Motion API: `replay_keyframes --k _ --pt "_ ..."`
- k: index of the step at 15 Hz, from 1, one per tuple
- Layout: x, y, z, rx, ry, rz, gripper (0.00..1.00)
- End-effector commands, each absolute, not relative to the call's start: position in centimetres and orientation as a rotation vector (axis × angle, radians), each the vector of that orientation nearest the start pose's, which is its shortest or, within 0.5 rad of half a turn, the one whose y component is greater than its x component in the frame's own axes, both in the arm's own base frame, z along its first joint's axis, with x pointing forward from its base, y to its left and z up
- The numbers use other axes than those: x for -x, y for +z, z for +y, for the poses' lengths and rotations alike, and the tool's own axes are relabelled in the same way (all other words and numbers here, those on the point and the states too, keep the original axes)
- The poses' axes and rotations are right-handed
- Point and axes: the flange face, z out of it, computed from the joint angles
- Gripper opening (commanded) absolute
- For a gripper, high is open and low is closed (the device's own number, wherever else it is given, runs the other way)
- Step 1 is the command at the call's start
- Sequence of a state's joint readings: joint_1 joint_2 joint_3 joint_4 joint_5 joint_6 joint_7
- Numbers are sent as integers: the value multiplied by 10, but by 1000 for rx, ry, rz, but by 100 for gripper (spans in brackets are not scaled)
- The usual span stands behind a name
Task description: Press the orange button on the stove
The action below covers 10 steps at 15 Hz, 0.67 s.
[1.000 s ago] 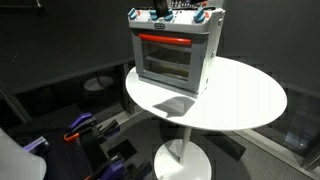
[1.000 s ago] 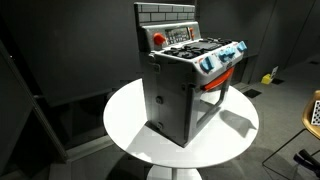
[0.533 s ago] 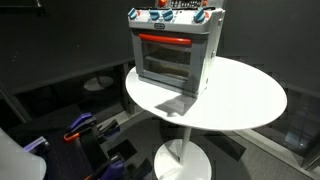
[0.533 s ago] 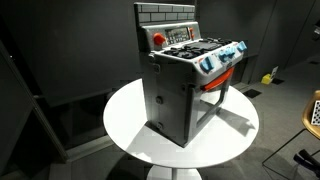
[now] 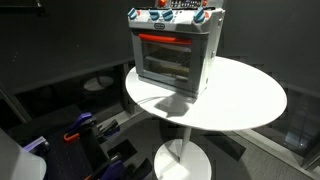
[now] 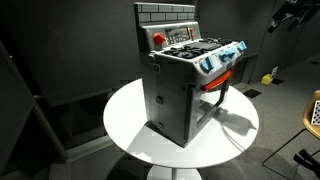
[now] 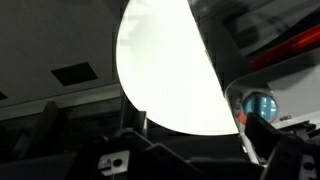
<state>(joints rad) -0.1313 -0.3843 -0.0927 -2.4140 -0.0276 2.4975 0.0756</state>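
Observation:
The grey toy stove stands on a round white table, with a dark glass door and a red bar handle. It shows in both exterior views, also. The orange button sits on its back panel, left of the burners. Red and blue knobs line the front top edge. My gripper is high up and far from the stove, at the frame's top right corner. In the wrist view my gripper is dark and blurred, its fingers spread wide and empty, above the table beside the stove.
Dark walls surround the table. Blue and orange clamps are fixed to my dark mount beside the table. A yellow object lies on the floor behind the stove.
My arm has come into an exterior view at the top right corner, and a shadow on the table has shifted. The stove has not moved.

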Motion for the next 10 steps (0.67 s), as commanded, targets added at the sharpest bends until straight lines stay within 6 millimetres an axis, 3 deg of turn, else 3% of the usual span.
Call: replay_keyframes --k 1,8,9,10 --pt "-495 505 -93 2991 -776 383 100" --pt "-552 498 -65 2976 -792 321 100" --pt "-535 494 -64 2979 -782 337 100" --pt "-539 491 -63 2981 -777 333 100"
